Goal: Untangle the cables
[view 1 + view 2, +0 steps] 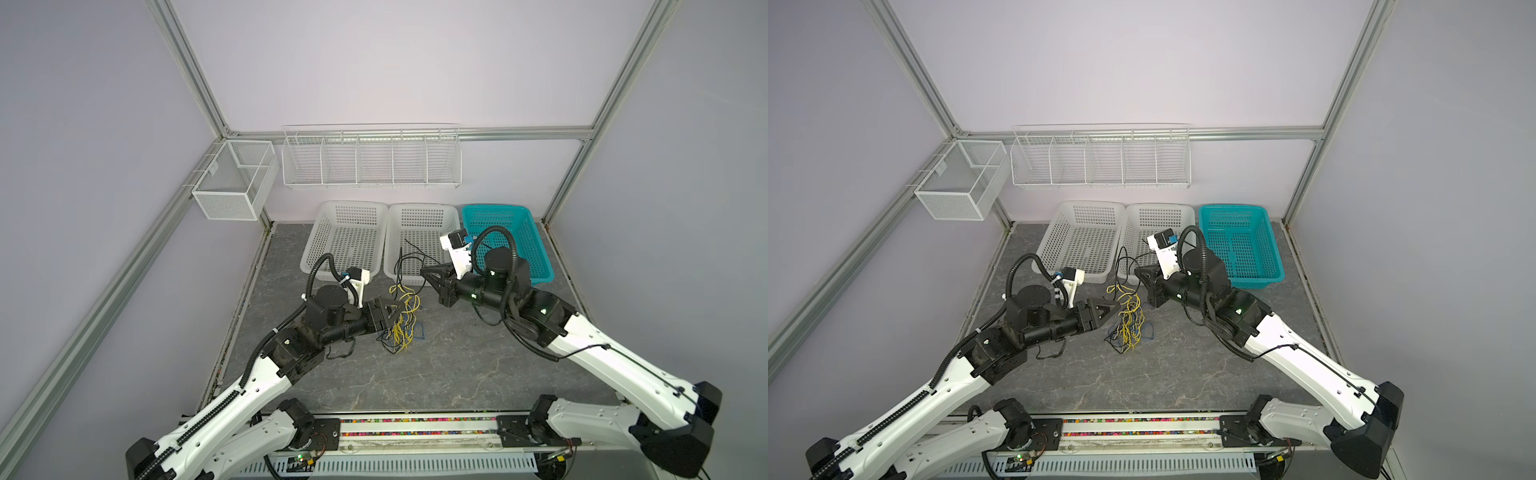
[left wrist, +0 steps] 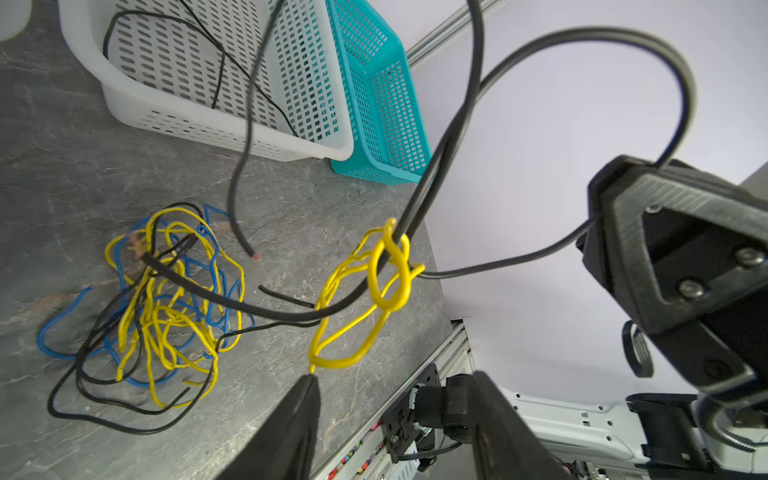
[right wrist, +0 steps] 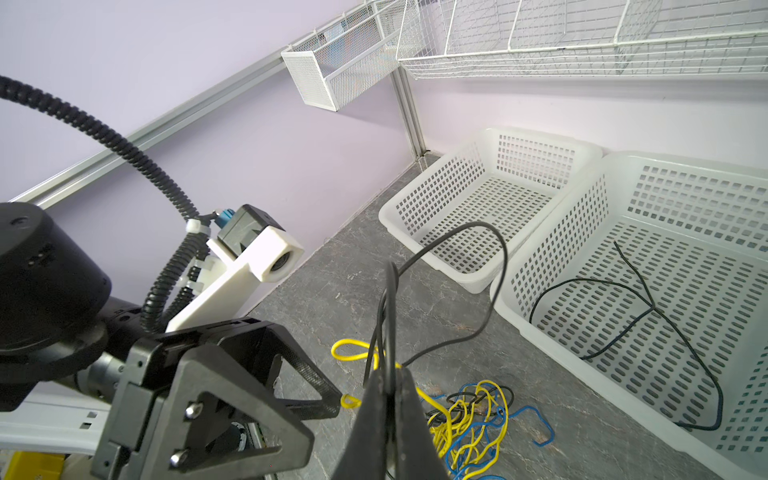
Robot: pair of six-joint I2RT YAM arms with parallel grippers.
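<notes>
right hand [image 3: 390, 376] pressed together on a black cable [image 3: 390, 299], held up off the desk [image 1: 457, 365]. left hand [image 2: 395, 378] spread, one fingertip [image 2: 305, 395] touching a yellow loop [image 2: 392, 253] knotted round that black cable. other cables [image 1: 402, 322], yellow, blue and black, lay piled on the desk between both hands. a black wire [image 3: 623, 307] lay in the middle white basket [image 1: 422, 206].

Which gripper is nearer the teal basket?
Right. Right gripper sits by the middle white basket, next to the teal basket; left gripper is farther, at the cable tangle.
</notes>
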